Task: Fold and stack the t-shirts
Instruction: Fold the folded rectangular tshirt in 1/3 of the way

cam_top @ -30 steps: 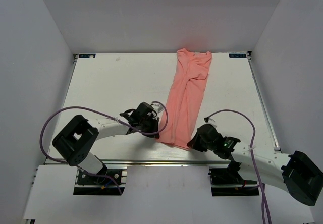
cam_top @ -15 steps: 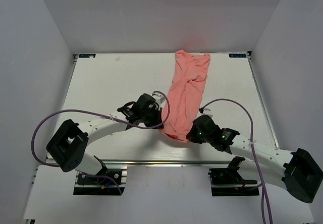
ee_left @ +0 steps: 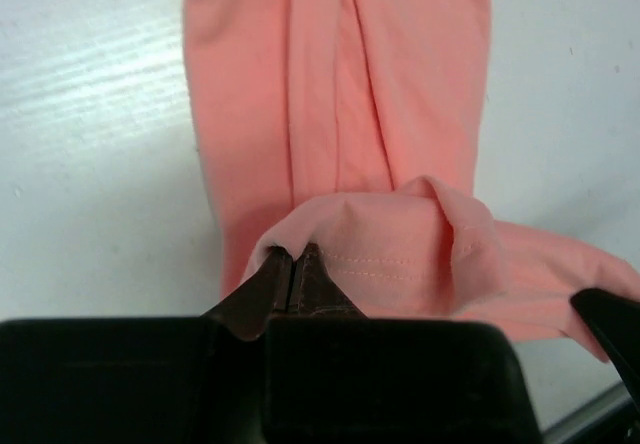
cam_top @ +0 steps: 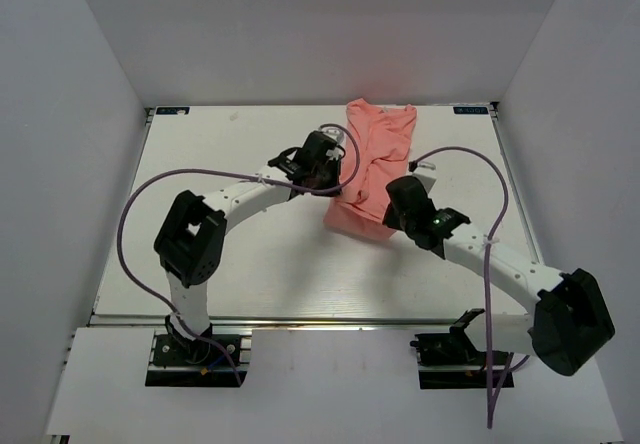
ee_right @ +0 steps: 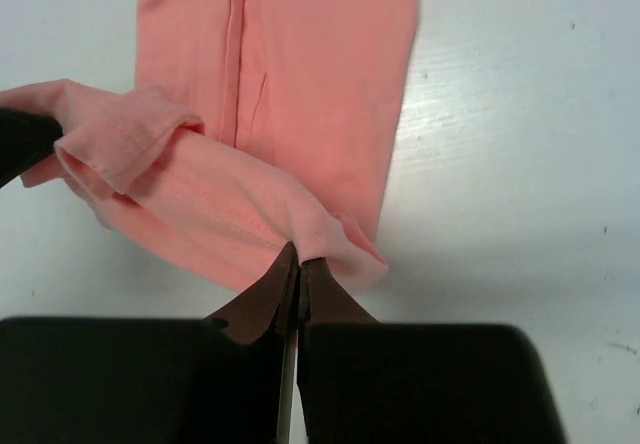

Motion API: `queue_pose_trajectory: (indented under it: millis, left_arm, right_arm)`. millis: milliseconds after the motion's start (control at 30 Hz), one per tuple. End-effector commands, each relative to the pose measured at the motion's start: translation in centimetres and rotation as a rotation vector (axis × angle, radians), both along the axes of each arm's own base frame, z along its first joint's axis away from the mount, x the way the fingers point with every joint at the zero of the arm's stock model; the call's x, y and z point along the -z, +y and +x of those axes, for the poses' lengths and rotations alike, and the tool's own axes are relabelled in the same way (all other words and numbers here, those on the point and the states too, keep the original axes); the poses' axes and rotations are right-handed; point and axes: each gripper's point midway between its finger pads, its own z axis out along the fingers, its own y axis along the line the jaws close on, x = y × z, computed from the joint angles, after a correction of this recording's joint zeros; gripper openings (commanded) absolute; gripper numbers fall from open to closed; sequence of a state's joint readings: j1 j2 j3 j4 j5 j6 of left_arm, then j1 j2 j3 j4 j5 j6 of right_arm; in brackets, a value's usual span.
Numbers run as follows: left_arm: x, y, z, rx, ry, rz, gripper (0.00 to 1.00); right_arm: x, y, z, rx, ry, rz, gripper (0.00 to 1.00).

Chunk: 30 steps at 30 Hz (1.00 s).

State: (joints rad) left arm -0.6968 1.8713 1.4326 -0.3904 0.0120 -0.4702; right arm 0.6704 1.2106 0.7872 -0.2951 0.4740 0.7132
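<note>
Coral-pink cloth, a t-shirt (cam_top: 382,144), lies as a long narrow strip on the far part of the white table (cam_top: 220,254), right of centre, with its far end close to the far edge. Its near end is raised and doubled back over the flat part. The left gripper (ee_left: 293,264) is clamped tight on the hem at the left corner of that raised end, and the right gripper (ee_right: 298,260) pinches the right corner. Between them the hem sags in a soft fold.
</note>
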Motion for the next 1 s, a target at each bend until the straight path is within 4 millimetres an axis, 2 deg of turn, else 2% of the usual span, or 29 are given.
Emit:
queue_pose_trajectory:
  millis: [0,33,67,133,167,200,267,300,367,400,467,567,633,700,733,767,833,867,967]
  left_arm:
    - [-1.4,1.1,3.0,-0.065,-0.039,0.026,0.0]
    - [-2.3,0.9,4.1,-0.076,-0.059,0.009,0.0]
    - [-1.9,0.9,4.8,-0.056,-0.069,0.02,0.0]
    - [-2.9,0.2,5.6,-0.038,-0.105,-0.001,0.0]
    - [-2.5,0.3,6.0,-0.019,-0.115,0.003,0.0]
    - [-3.0,0.0,6.2,-0.004,-0.127,-0.002,0.0]
    - [-3.0,0.1,6.8,0.003,-0.137,-0.004,0.0]
    - [-3.8,-0.1,7.2,0.011,-0.165,-0.011,0.0]
    - [-3.0,-0.6,7.3,0.032,-0.16,-0.013,0.0]
    - [-3.8,-0.7,8.0,0.03,-0.184,-0.037,0.0]
    - [-2.9,-0.9,8.4,0.03,-0.181,-0.035,0.0]
    - [-3.0,-1.5,9.2,0.035,-0.201,-0.04,0.0]
    - [-2.0,-1.3,10.0,0.026,-0.19,-0.032,0.0]
    - [-2.2,-1.9,10.5,0.026,-0.192,-0.05,0.0]
    - [-1.3,-2.1,10.7,0.026,-0.18,-0.042,0.0]
    - [-1.0,-1.8,11.2,0.017,-0.178,-0.04,0.0]
    - [-0.8,-2.0,11.5,0.01,-0.163,-0.041,0.0]
    - [0.4,-2.2,11.6,0.001,-0.135,-0.035,0.0]
    - [-0.2,-2.4,12.9,-0.025,-0.141,-0.058,0.0]
  right_arm:
    - [-1.8,-1.7,3.5,0.031,-0.068,-0.07,0.0]
    - [-1.9,-1.5,4.0,0.026,-0.074,-0.064,0.0]
    - [-1.8,-1.3,4.4,0.015,-0.07,-0.052,0.0]
    - [-1.6,-1.2,5.6,-0.017,-0.074,-0.029,0.0]
    - [-2.2,-1.1,6.5,-0.017,-0.103,-0.005,0.0]
    - [-2.5,-1.1,7.2,-0.032,-0.111,-0.007,0.0]
    - [-2.6,-1.0,7.9,-0.04,-0.114,-0.004,0.0]
    - [-2.9,-1.4,8.9,-0.03,-0.115,-0.004,0.0]
    - [-2.8,-1.0,9.3,-0.05,-0.116,0.006,0.0]
    - [-2.3,-1.1,9.6,-0.063,-0.1,0.017,0.0]
    - [-2.2,-1.0,10.3,-0.068,-0.092,0.034,0.0]
    - [-1.8,-1.3,11.4,-0.064,-0.079,0.047,0.0]
    - [-2.1,-1.6,12.3,-0.058,-0.094,0.057,0.0]
    - [-1.4,-1.6,12.7,-0.054,-0.082,0.062,0.0]
    - [-1.5,-1.9,13.0,-0.048,-0.086,0.07,0.0]
    - [-0.6,-1.8,13.3,-0.054,-0.068,0.068,0.0]
    - [-0.3,-2.0,14.0,-0.047,-0.062,0.08,0.0]
    - [0.3,-1.9,14.4,-0.045,-0.048,0.084,0.0]
    - [1.4,-1.5,15.5,-0.051,-0.008,0.135,0.0]
